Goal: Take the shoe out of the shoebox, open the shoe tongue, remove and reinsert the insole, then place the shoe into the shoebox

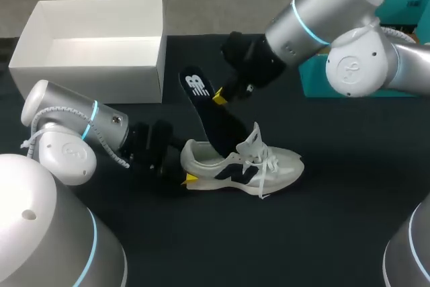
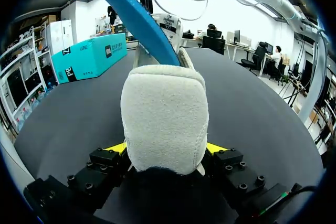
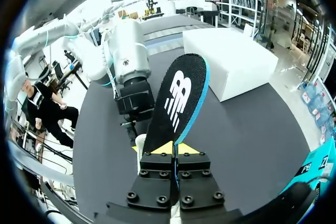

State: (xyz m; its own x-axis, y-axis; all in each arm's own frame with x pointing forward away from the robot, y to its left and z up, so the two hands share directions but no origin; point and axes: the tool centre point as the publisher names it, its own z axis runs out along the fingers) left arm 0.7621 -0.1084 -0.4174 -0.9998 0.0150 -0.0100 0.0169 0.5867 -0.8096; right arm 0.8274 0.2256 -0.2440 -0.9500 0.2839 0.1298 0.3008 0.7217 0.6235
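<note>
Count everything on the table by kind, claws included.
cream sneaker with navy stripe: 1
black foam insole with blue edge: 1
white cardboard shoebox: 1
teal cardboard box: 1
left claw, right claw: 2
Total: 6

Silver arms (image 1: 87, 122) (image 1: 316, 15), cyan rings (image 1: 300, 19), black yellow-tipped tools (image 1: 187, 169) (image 1: 220, 97).

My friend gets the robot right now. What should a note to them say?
Left gripper: shut on the heel of the shoe, which sits upright on the table.
Right gripper: shut on the insole, toe end down in the shoe, heel end raised.
Shoebox: open, at the table's far left, no shoe inside.
Done: shoe out of the box.
Left: finish the insole step (coming out or going in, cannot tell), then box the shoe.
</note>
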